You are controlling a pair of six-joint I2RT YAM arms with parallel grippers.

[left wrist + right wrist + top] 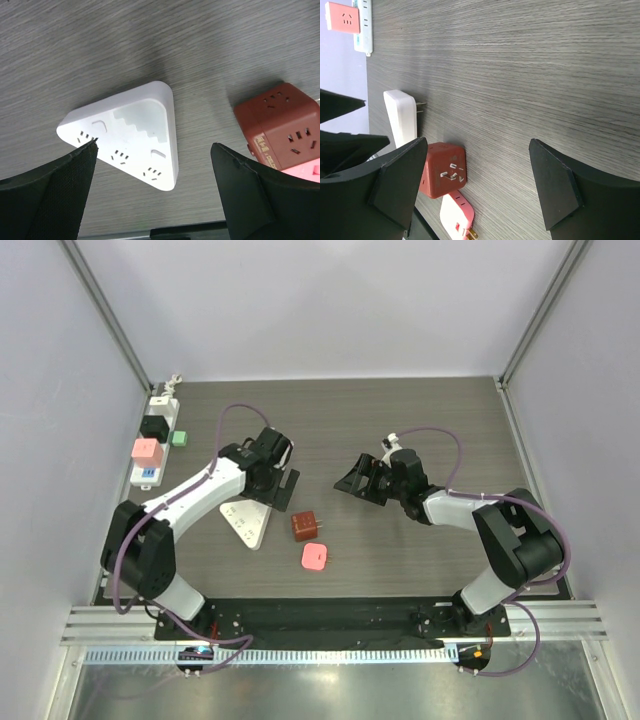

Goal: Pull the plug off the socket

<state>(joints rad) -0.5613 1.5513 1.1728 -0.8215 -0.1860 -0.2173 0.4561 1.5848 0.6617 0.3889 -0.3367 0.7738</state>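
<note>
Two open, empty grippers hang near, left gripper [154, 150] over a white triangle block [131, 131], right gripper [477, 144] mid-table; I'd send the left one to the socket [147, 474] at the far left edge and tug its pink plug [147, 450] straight up.

Top view: fixed overhead at the near edge, looking down on the whole surface [420, 420]. Left wrist: close, angled steeply down on the white triangular adapter [130, 135]. Right wrist: low, skimming toward the power strip [365, 35]. Both wrist views share the adapter and the red cube [280, 130].
</note>
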